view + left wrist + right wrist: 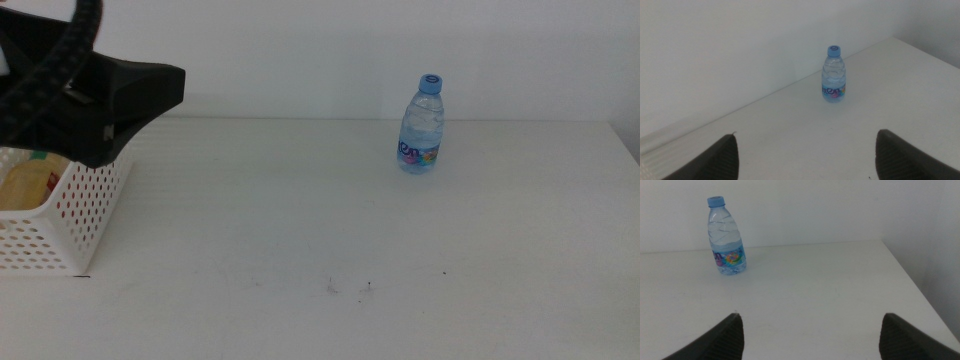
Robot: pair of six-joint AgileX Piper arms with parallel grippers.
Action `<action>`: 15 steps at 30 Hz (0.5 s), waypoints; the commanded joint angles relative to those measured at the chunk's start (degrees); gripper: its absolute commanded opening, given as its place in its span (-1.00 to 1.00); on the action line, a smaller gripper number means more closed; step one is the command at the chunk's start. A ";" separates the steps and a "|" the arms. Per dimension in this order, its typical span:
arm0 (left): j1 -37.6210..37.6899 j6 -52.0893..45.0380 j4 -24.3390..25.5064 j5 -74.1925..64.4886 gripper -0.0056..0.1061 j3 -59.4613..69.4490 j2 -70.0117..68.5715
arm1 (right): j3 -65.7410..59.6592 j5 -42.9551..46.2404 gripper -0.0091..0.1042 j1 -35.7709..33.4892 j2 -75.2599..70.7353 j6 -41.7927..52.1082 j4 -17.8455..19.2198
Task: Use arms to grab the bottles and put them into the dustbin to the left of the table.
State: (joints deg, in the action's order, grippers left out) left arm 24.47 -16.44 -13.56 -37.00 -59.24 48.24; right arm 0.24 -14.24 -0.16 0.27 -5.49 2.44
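While the left pincer [150, 88] hangs released above the dustbin [60, 215], a water bottle [421, 125] stands upright on the worktop [330, 210]; the right pincer [810, 335] is released too.

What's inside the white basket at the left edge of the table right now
Inside the dustbin a yellow tea bottle shows near the rim. The left tool hangs above it, covering part of the opening, and the perforated wall hides whatever lies lower.

Middle view looks forward and down over the table [300, 220]. The left wrist view sits high, the right one lower, both facing across the tabletop. All three share the upright water bottle [421, 126] [833, 75] [726, 237] near the far edge.
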 commanded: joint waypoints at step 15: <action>0.09 -0.04 0.03 0.81 0.78 -0.35 -0.06 | -0.24 37.47 0.76 0.16 25.01 2.12 4.97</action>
State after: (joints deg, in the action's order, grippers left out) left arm 24.47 -16.44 -13.56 -37.00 -59.24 48.24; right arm 0.14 18.21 -0.16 20.40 -4.36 6.70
